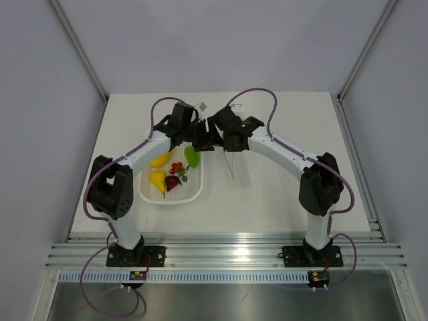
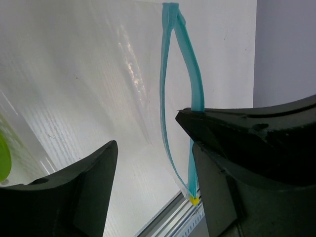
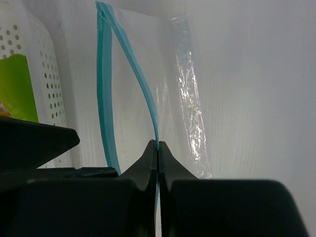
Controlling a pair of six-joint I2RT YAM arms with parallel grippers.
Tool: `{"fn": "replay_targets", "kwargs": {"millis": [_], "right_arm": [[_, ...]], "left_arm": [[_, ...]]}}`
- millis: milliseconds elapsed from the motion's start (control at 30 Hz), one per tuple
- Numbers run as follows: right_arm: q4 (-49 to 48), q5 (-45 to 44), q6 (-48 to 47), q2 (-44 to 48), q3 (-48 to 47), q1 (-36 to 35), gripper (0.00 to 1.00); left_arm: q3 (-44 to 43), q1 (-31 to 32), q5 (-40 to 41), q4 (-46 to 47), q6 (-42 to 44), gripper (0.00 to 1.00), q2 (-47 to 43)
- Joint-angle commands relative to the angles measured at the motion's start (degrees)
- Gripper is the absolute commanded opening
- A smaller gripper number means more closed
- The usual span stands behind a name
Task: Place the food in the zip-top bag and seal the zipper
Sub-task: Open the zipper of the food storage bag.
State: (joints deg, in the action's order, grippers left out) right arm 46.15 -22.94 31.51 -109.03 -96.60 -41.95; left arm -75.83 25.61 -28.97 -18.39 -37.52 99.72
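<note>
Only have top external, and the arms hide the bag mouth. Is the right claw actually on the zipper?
Observer: Yes. The right wrist view shows the right claw shut on one lip of the zipper.
Operator: Mouth open or sealed?
Observer: Open. In the left wrist view the two blue lips bow apart in the middle and meet at both ends.
Operator: Is the left claw gripping anything?
Observer: No, the left claw stands open. One finger overlaps the other lip; I cannot tell whether it touches.
</note>
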Motion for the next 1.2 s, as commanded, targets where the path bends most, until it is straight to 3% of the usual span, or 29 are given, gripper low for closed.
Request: {"fn": "replay_targets", "kwargs": {"millis": [0,167,300,400,433,533,767,1000,1167], "right_arm": [[-0.97,0.26,0.13,4.27,-1.58,-0.59,0.0],[-1.15,0.7,0.05,5.49,-1.66,-0.94,0.0],[-0.8,0.18,-0.13,6.9,-0.88,-0.94,0.0],[-0.71,-1.75,-1.71,8.05,-0.52,-0.94,0.0],[0.16,-2.89,-2.32,7.87,-0.7,-0.85,0.0],[1.83,-5.97,-5.48,6.65,-3.76,-0.5,0.0],[8.6,-11.95,-11.73,6.54,-16.69,-0.41,0.0],[5.35,-6.16,-11.56,8.05,-9.33,-0.41,0.0],[1.5,-0.46,-6.9,8.21,-0.89,0.55,0.0]], "left_arm": [[-3.97,1.38,-0.74,0.91,-0.19,0.63,1.87],[-4.76,2.26,0.49,0.29,-0.45,0.57,4.33],[-5.81,2.26,2.34,-1.73,0.77,0.42,4.52],[-6.78,1.91,4.53,-5.42,3.32,0.14,3.38],[-7.31,1.38,4.97,-7.25,3.94,0.0,2.85],[-8.88,-0.81,5.33,-9.37,5.61,0.0,0.4],[-20.47,-3.11,9.18,-24.31,13.68,0.0,-2.34],[-19.19,-2.67,8.58,-27.58,17.13,0.0,-1.46],[-15.41,-0.47,12.97,-27.58,19.58,0.0,1.17]]}}
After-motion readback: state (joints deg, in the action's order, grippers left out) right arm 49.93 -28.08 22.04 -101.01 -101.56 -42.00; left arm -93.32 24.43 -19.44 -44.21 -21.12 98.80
